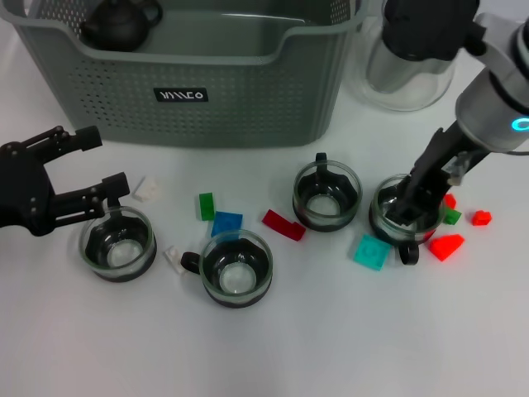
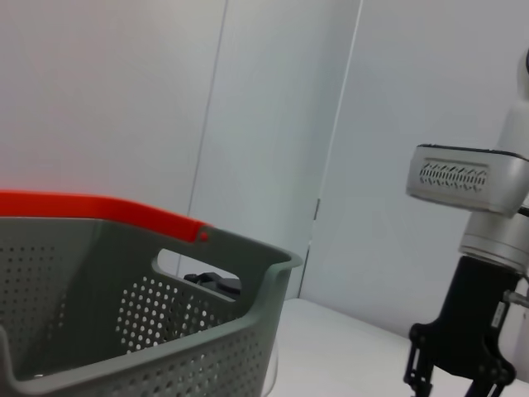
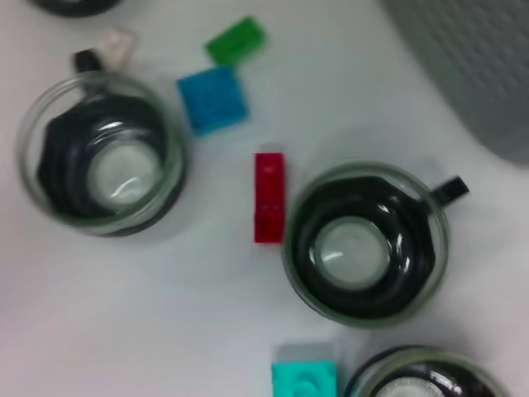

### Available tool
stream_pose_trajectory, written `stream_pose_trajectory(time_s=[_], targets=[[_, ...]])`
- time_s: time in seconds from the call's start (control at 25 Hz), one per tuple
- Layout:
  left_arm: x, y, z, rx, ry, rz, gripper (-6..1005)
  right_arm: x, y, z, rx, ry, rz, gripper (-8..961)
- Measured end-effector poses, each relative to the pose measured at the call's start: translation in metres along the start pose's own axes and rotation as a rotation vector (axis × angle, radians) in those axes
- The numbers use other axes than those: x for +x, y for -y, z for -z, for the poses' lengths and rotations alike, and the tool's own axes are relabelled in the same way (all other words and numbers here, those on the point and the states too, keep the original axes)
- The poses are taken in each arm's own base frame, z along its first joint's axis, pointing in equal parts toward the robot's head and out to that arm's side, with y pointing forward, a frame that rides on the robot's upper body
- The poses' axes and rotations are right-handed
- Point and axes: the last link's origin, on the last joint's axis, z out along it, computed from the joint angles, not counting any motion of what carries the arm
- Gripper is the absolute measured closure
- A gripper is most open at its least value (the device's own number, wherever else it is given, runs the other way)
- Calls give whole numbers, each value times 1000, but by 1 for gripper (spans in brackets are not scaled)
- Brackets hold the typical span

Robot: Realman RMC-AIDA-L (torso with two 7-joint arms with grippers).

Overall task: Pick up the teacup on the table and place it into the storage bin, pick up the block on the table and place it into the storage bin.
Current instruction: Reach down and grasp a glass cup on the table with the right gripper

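Observation:
Several glass teacups with dark inserts stand on the white table: one (image 1: 117,242) at the left, one (image 1: 235,266) in the middle, one (image 1: 327,194) right of centre and one (image 1: 405,211) at the right. My right gripper (image 1: 411,201) reaches down onto the rim of that rightmost teacup (image 3: 421,379). Open and holding nothing, my left gripper (image 1: 99,163) hovers just above and behind the left teacup. Small blocks lie among the cups: white (image 1: 147,188), green (image 1: 206,205), blue (image 1: 226,223), red (image 1: 283,224) and teal (image 1: 370,251). The grey-green storage bin (image 1: 207,91) stands behind them.
A black teapot (image 1: 120,23) sits in the bin's far left corner. A clear glass carafe (image 1: 409,66) stands right of the bin. More red (image 1: 446,246) and green (image 1: 451,217) blocks lie beside the rightmost cup. The bin fills the lower left of the left wrist view.

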Motion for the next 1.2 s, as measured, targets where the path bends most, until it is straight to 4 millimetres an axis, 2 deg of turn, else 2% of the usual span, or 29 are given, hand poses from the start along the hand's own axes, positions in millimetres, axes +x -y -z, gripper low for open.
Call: stream_pose_trajectory(time_s=[0.04,0.24,0.6,1.0,1.2], targets=[[0,1,0,5,1,0,146,-1,-1,-1,0,-4,-27,491],[-2,4,-2,23,10,2,146,-1,-6,-5,-33,-4,-81,494],[-4,4,-3,29,10,-1,147,8,1,-34,-52,-14,-191,492],[-5,4,-4,25,5,5,148,11,-5,-55,-31,-17,-162,530],[-5,3,-4,25,5,6,149,12,-3,-50,-26,0,-173,713]])
